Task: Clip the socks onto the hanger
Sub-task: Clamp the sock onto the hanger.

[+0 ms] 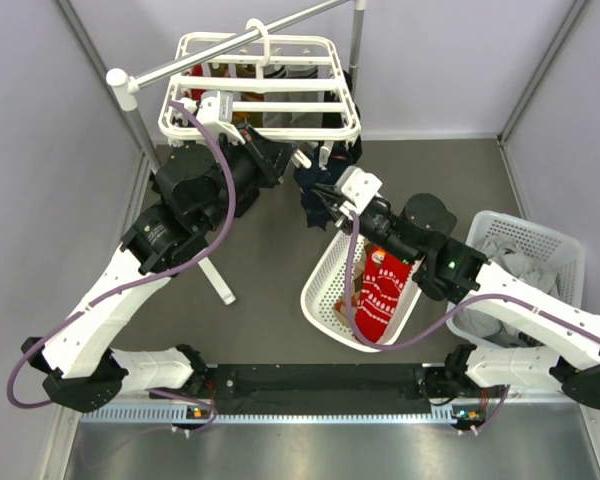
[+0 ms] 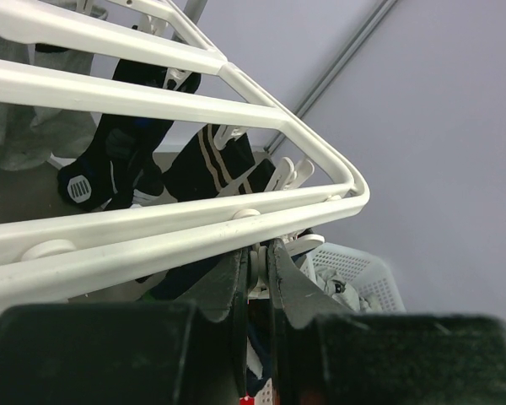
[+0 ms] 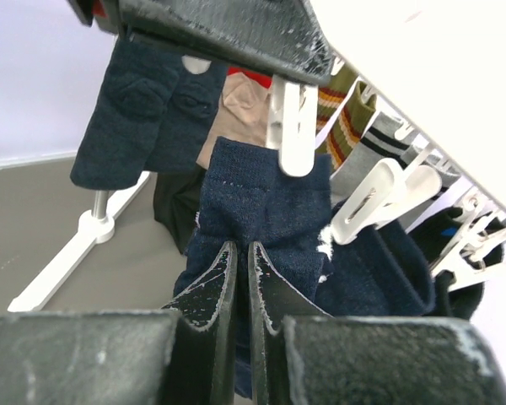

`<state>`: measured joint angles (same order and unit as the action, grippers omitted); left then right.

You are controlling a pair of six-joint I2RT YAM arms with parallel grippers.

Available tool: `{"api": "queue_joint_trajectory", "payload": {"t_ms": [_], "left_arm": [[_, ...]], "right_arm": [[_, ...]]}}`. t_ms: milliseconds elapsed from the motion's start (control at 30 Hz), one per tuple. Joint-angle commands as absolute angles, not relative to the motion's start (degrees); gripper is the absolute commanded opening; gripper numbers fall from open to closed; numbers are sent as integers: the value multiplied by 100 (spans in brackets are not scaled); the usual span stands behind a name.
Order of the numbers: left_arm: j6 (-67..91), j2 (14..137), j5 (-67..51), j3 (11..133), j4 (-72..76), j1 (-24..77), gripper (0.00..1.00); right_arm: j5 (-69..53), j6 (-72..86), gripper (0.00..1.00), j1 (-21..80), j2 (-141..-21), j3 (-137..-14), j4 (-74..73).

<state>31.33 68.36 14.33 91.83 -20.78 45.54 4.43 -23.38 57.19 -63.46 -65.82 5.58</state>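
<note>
Starting at the near edge of the bench [image 1: 280, 462], with both arm bases bolted side by side. Resting a little farther, on the right, beside the right arm [image 1: 525, 305]: a white basket [image 1: 535, 228] holding grey laundry. Tilting toward the middle, just left of that arm: a second white basket [image 1: 325, 290], carrying a red sock [image 1: 385, 290] with a white pattern.

Reaching past this tilted basket with the right jaws, standing almost shut and pinching a navy sock [image 3: 261, 194]. Hanging this sock by its cuff from a white clip [image 3: 291, 126] under the hanger [image 1: 300, 84]. Squeezing the top of this clip with the left jaws, narrow too, with white plastic showing between the two black fingers [image 2: 223, 291] in the left wrist view. Pressing close under the near bar of the hanger with the left arm [image 1: 120, 285], coming from the near left corner.

Hanging farther back from a grey rail [image 1: 300, 18] by the white hook [image 1: 260, 38], well above the grey floor [image 1: 260, 250]. Dangling under the bars: more clips and other socks, among them a black one with pale stripes [image 2: 211, 164] and one striped in orange and green [image 3: 341, 110]; not telling the rest apart clearly. Closing the scene at the far end with pale walls [image 1: 430, 60].
</note>
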Motion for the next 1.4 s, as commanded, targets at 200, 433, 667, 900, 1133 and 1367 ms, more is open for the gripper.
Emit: {"api": "queue_joint_trajectory", "payload": {"t_ms": [200,433,667,900,1133,1367], "left_arm": [[3129,6785,1160,9378,-1969,4570,0],[3147,6794,1081,9413,-1942,4562,4],[3129,6759,1090,9439,-1960,4562,16],[3041,6689,1160,9466,-1986,4562,55],[2848,6434,1371,9536,-2092,4562,80],[2339,5951,1310,9212,-2022,4562,88]], "right_arm": [[273,-2338,0,5616,-6416,-7057,1072],[246,-2355,0,5616,-6530,-7128,1125],[246,-2373,0,5616,-6565,-7207,1160],[246,-2373,0,5616,-6600,-7286,1187],[351,-2373,0,5616,-6627,-7277,1213],[659,-2320,0,5608,-6662,-7207,1239]]}}
